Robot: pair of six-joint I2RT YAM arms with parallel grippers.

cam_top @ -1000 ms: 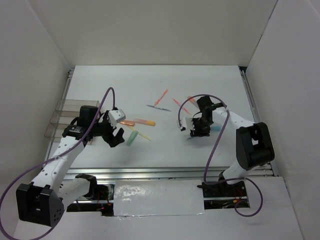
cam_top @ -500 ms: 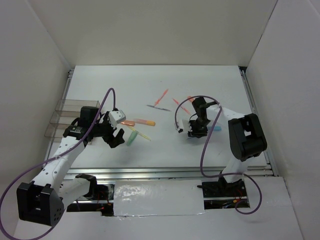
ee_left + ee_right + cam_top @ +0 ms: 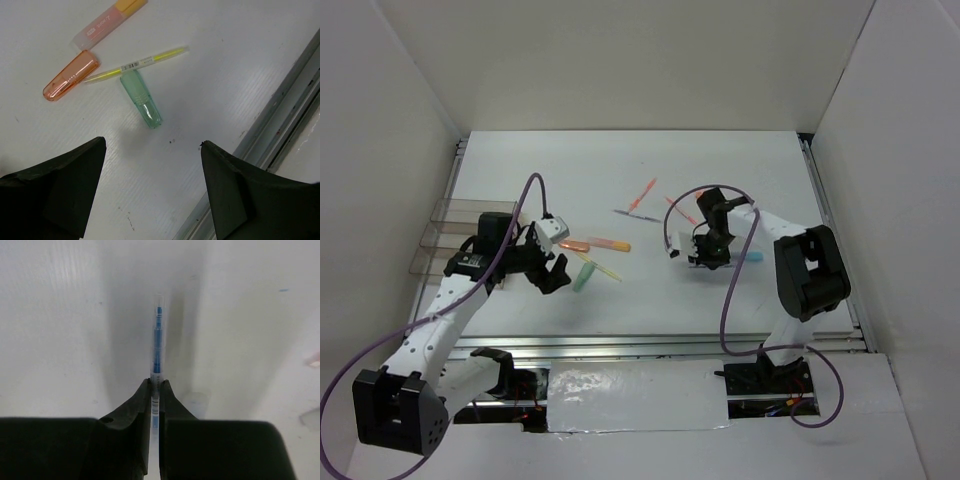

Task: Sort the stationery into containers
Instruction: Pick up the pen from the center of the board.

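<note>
One printed label [image 3: 132, 64] on yellow pen [image 3: 162, 54]

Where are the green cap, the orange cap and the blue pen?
green cap [image 3: 141, 100]: left wrist view, its middle.
orange cap [image 3: 70, 76]: left wrist view, its middle.
blue pen [image 3: 157, 335]: right wrist view, mid-barrel.
</note>
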